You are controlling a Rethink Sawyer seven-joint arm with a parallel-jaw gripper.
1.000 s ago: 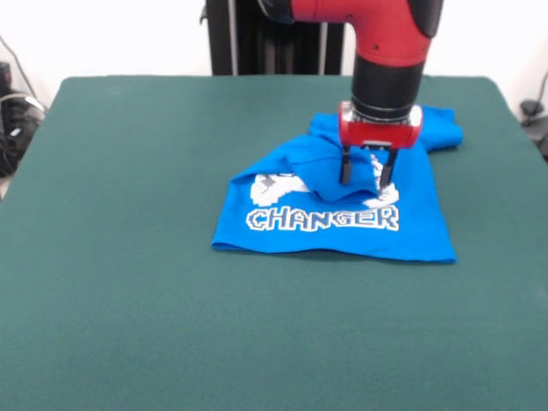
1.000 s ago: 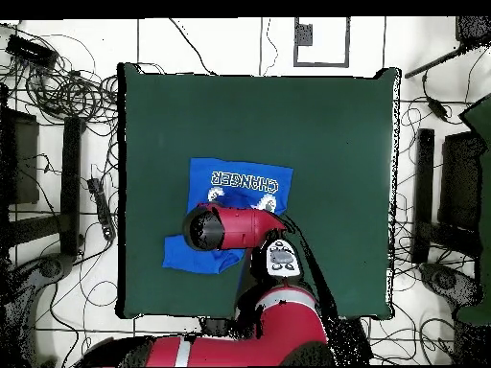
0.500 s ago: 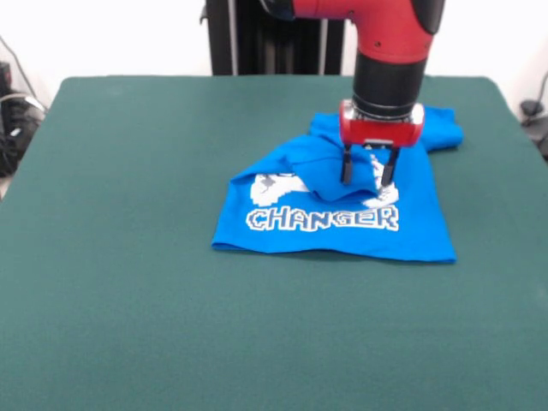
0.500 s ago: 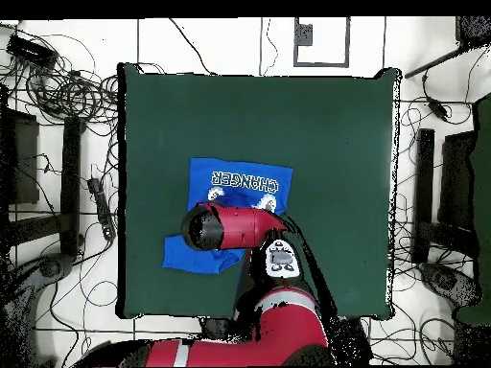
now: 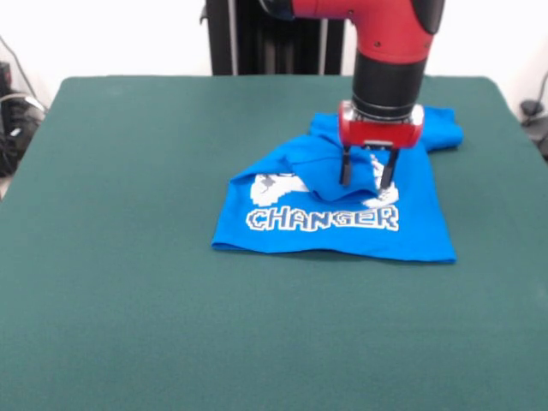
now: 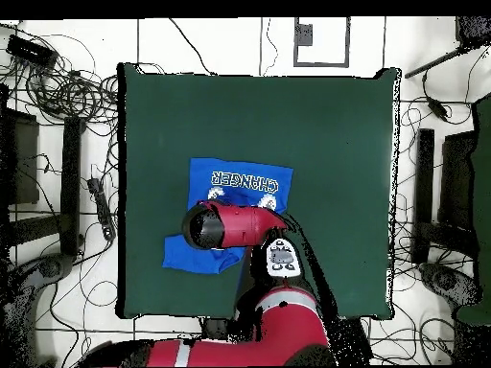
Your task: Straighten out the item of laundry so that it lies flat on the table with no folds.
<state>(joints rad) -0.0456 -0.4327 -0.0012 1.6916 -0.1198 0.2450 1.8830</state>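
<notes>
The bright blue T-shirt [image 5: 342,214] lies on the dark green table [image 5: 154,257], right of centre in the front view. Its upper part is folded over the print, so only "CHANGER" and part of the white controller show. A sleeve sticks out at the far right. My gripper [image 5: 366,177] points straight down over the folded middle of the shirt, its two fingers [image 5: 345,168] apart with a ridge of blue cloth between them. In the overhead view the shirt [image 6: 240,179] shows beyond the red arm [image 6: 230,226], which hides the gripper.
The black pedestal [image 5: 265,38] stands behind the table's far edge. Cables and stands [image 6: 58,144] lie on the floor around the table. Wide green cloth surrounds the shirt on the left and front.
</notes>
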